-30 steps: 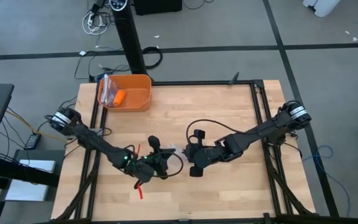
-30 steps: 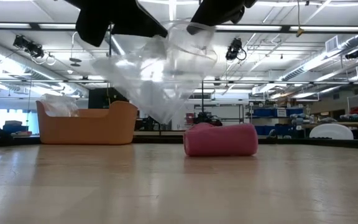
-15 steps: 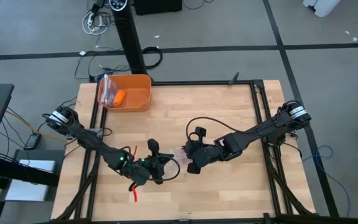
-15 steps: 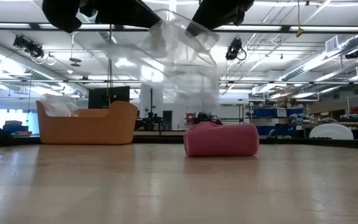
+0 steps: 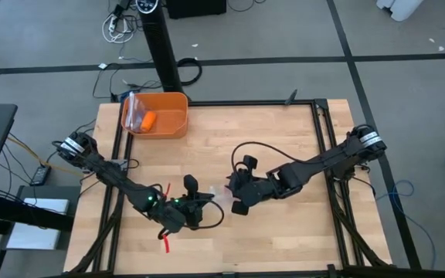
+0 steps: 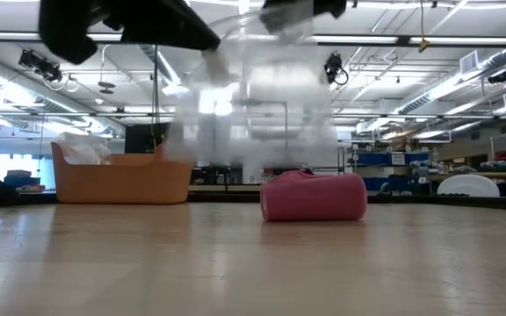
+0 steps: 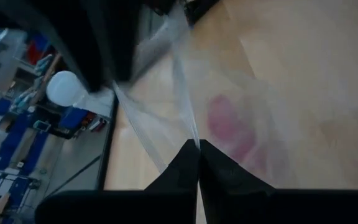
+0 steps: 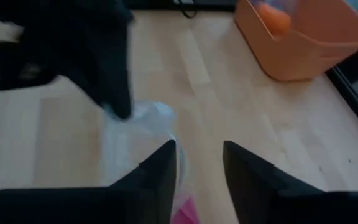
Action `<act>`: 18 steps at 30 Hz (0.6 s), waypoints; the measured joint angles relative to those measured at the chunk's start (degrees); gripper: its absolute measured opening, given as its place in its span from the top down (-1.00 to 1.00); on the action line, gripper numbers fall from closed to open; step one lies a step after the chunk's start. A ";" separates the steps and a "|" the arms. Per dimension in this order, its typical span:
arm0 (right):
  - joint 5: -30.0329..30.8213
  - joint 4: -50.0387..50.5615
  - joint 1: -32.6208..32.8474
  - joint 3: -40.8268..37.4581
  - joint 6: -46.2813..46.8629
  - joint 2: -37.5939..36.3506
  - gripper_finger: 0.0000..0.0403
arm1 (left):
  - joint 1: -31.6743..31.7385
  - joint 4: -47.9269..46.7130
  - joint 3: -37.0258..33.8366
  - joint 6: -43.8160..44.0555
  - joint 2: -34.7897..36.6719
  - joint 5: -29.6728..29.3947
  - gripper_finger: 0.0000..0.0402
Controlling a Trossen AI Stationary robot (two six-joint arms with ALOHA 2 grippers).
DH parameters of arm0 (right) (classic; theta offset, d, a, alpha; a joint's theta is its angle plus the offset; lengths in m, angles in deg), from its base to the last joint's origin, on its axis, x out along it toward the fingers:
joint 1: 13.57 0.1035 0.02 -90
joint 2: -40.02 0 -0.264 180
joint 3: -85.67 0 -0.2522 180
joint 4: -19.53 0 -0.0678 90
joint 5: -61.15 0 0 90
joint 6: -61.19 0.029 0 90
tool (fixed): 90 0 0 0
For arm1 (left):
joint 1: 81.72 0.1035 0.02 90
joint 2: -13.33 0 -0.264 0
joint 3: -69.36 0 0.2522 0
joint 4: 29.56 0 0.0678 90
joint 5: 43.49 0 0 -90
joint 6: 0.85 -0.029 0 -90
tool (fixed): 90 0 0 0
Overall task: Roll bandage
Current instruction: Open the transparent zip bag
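The bandage (image 6: 313, 197) is a small pink roll lying on its side on the table. It shows faintly through the plastic in the left wrist view (image 7: 229, 124). A clear crinkly plastic bag (image 6: 253, 105) hangs spread wide above the bandage, between my two grippers. My left gripper (image 5: 195, 202) is shut on the bag's edge at mid-table, toward the near side. My right gripper (image 5: 236, 198) is just to its right, fingers apart (image 8: 199, 155), with the bag (image 8: 138, 124) beside one finger. My left gripper pinches an edge of the clear bag (image 7: 188, 134) between its two fingertips. The plastic runs away from the tips in drawn folds. The bag is lifted clear of the table. My right gripper has the bag's rim (image 8: 178, 158) against the inner side of one finger (image 8: 163, 165). Whether it is hooked inside the bag, I cannot tell.
An orange bin (image 5: 159, 116) stands at the table's far left with a small orange object (image 5: 148, 120) and some clear plastic in it. It also shows in the low view (image 6: 121, 174). Bare wood lies on the near and right sides.
My left gripper has gone a little toward the table's near side, still holding the bag's edge. The bag hung as a downward point and is now drawn out wide between the two grippers. The bandage roll has stayed where it was.
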 joint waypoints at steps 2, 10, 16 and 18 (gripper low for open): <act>0.01 0.30 0.84 1.81 -0.62 0.00 0.26 | -0.09 -1.55 0.00 0.20 0.00 1.67 0.96; -0.89 -2.19 3.68 3.50 -3.32 0.21 0.41 | -0.42 -7.64 0.74 -2.48 -0.02 3.77 0.96; -7.05 -6.63 3.99 3.48 -3.81 5.28 0.95 | -0.52 -12.92 4.00 -6.04 -0.07 3.67 0.95; -7.68 -7.74 3.34 3.48 -3.57 7.08 0.94 | -0.53 -13.93 5.32 -7.50 -0.16 3.58 0.95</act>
